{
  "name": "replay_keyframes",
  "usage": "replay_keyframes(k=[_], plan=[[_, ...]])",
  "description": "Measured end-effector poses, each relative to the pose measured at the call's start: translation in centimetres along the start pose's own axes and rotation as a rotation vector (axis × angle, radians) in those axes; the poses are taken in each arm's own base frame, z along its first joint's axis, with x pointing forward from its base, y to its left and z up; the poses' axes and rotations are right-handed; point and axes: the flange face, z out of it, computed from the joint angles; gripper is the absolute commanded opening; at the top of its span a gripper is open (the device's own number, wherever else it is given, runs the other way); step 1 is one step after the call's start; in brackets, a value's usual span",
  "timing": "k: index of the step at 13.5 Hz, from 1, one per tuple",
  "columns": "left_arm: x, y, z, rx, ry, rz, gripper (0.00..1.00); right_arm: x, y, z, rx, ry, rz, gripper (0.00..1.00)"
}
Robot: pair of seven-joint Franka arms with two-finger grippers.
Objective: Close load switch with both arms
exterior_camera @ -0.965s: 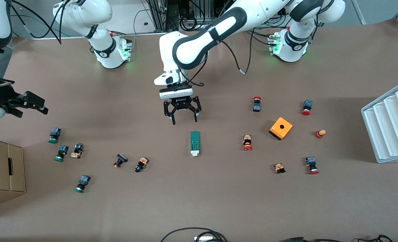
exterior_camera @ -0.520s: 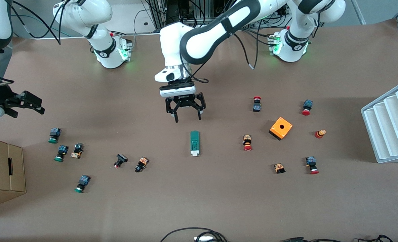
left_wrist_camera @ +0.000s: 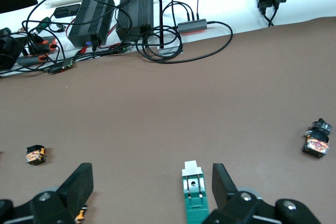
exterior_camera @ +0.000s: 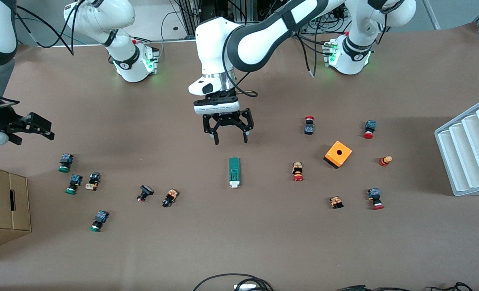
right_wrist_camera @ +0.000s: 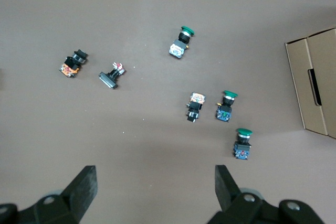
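The load switch (exterior_camera: 234, 172), a narrow dark-green block with a white lever end toward the front camera, lies flat mid-table. It also shows in the left wrist view (left_wrist_camera: 195, 195), close beside one finger (left_wrist_camera: 224, 179). My left gripper (exterior_camera: 231, 140) hangs open and empty over bare table, just short of the switch on the robots' side. My right gripper (exterior_camera: 47, 132) is open and empty, up in the air at the right arm's end, over the table above several green-capped push-buttons (right_wrist_camera: 227, 105). Its fingers (right_wrist_camera: 83, 187) stand wide apart.
An orange cube box (exterior_camera: 338, 154) and several red-capped push-buttons (exterior_camera: 297, 171) lie toward the left arm's end. More push-buttons (exterior_camera: 170, 197) lie toward the right arm's end. A cardboard box (exterior_camera: 4, 206) and a white tray (exterior_camera: 470, 145) stand at the table's two ends.
My left gripper has shifted toward the left arm's end and risen slightly, staying open. My right gripper has drifted a little toward the table's edge. The switch has not moved.
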Motion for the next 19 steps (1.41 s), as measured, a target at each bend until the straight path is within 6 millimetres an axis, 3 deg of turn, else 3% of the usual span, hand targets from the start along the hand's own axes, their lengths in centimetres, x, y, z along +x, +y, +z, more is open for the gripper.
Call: replay_keyframes(k=[8, 13, 19], plan=[[6.7, -6.7, -3.2, -0.054, -0.073, 0.024, 1.0, 1.5, 0.1, -0.5, -0.013, 0.022, -0.003, 1.0], [11.1, -12.4, -4.6, -0.103, -0.118, 0.059, 1.0, 1.8, 0.1, -0.7, -0.017, 0.034, -0.004, 1.0], [15.2, -19.9, -3.7, -0.183, -0.206, 0.04, 1.0, 2.0, 0.2, -0.9, -0.02, 0.05, -0.004, 1.0]])
